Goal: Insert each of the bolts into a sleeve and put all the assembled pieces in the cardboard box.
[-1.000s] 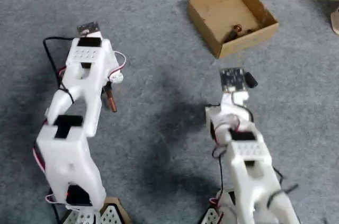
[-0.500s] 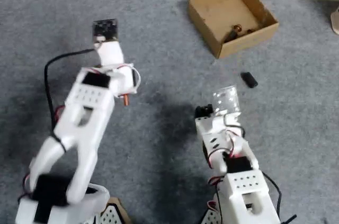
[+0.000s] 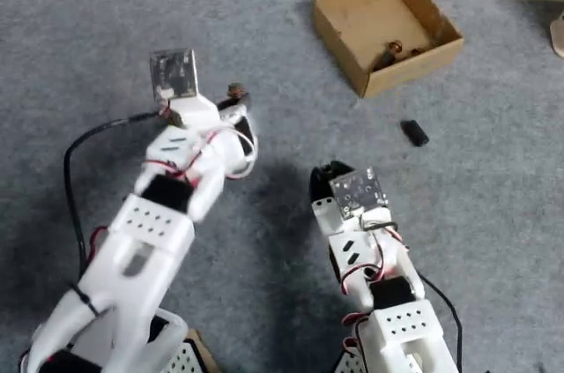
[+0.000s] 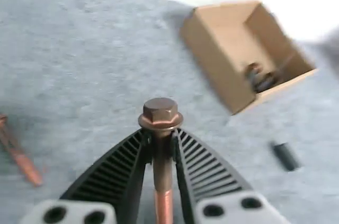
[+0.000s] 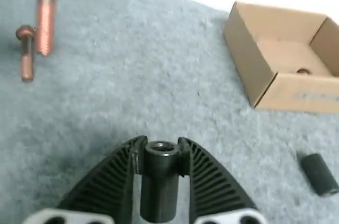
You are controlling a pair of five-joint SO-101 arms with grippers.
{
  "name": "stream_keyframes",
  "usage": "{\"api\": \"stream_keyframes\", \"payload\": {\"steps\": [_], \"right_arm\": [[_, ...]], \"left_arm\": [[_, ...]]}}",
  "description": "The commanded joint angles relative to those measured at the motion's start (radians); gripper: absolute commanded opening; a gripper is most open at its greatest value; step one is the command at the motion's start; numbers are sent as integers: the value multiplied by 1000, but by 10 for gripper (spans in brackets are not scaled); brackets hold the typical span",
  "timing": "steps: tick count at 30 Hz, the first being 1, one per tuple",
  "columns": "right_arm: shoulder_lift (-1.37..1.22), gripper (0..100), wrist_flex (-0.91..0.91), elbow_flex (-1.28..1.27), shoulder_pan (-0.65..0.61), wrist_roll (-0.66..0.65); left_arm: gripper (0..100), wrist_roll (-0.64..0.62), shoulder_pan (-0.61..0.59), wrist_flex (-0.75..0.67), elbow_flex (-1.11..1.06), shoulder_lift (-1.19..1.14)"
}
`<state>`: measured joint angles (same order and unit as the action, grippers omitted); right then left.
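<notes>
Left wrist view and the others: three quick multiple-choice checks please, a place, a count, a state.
1. The loose sleeve lies: A in the box; B in the left gripper; C on the carpet by the box.
2. Bolts seen outside the box: A one; B two; C three.
3. The right gripper is: A shut on a black sleeve; B open; C shut on a bolt.
C: it lies bare on the carpet. B: one held bolt, one lying bolt. A: it clamps the black sleeve.

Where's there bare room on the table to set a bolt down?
Bare carpet lies left of the cardboard box, beyond the left gripper, and on the far right, past the loose sleeve. It is also bare between the left gripper and the right gripper.
</notes>
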<state>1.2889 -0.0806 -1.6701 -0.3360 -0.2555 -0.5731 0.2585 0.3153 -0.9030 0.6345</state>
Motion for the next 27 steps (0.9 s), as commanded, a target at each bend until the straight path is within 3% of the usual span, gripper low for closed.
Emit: {"api": "stream_keyframes", "payload": {"steps": [1, 4, 9, 14, 20, 27], "right_arm": [[45, 5, 25, -76, -36, -66], [88, 5, 18, -116, -105, -173], [140, 5, -39, -117, -120, -187], [173, 5, -76, -117, -131, -190], [183, 5, -94, -117, -133, -192], [183, 5, -91, -117, -134, -190]], "left_arm": [[4, -120, 79, -146, -67, 88], [4, -132, 124, -275, -174, 142], [4, -66, 179, -414, -317, 252], [4, -74, 222, -425, -397, 384], [4, -198, 225, -425, -466, 527], [4, -204, 225, -425, -509, 526]]}}
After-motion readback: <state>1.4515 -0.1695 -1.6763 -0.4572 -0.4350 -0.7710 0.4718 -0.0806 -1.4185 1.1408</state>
